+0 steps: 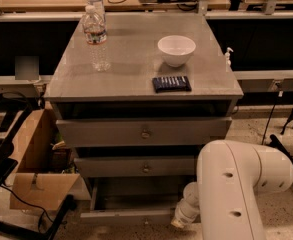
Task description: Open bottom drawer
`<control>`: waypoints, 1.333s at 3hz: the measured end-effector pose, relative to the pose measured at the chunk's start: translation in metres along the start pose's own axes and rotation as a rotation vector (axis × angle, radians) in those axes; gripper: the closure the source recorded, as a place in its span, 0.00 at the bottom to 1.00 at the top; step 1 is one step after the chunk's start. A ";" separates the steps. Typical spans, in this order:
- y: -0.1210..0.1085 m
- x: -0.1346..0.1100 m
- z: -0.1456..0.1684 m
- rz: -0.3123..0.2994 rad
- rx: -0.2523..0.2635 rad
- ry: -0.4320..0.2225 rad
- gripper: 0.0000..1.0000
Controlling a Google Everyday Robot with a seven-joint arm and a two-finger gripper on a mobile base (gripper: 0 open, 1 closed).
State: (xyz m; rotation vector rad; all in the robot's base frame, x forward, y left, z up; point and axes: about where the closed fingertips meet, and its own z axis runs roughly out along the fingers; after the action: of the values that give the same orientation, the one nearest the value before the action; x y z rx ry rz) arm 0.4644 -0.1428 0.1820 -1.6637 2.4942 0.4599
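The bench (pixel 136 86) is a grey unit with three drawers in its front. Its top carries a water bottle (pixel 98 41), a white bowl (pixel 176 49) and a dark flat packet (pixel 171 83), all well apart from the work below. The bottom drawer (pixel 128 216), lowest and slimmest of the three, stands drawn partly out. Its front sits forward of the middle drawer (pixel 136 167), and a strip of grey tray interior shows behind it. The top drawer (pixel 143 132) also stands somewhat proud of the carcass. The white arm (pixel 236 184) reaches down from the lower right, which puts the pincer (pixel 179 222) at the right end of the bottom drawer front, touching it or just beside it. That is off the centre line, so the placement is judged to suit pulling on the front edge. Whether the pincer is released or clenched cannot be told, nor whether it holds anything. A cardboard box (pixel 36 184) stands on the floor at the left, near the drawer's path.
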 end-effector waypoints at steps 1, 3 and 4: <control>0.000 0.000 0.000 0.000 0.000 0.000 0.73; 0.000 0.000 0.000 0.000 0.000 0.000 0.27; 0.000 0.000 0.000 0.000 0.000 0.000 0.04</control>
State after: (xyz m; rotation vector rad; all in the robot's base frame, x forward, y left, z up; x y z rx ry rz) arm 0.4643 -0.1427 0.1820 -1.6637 2.4942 0.4600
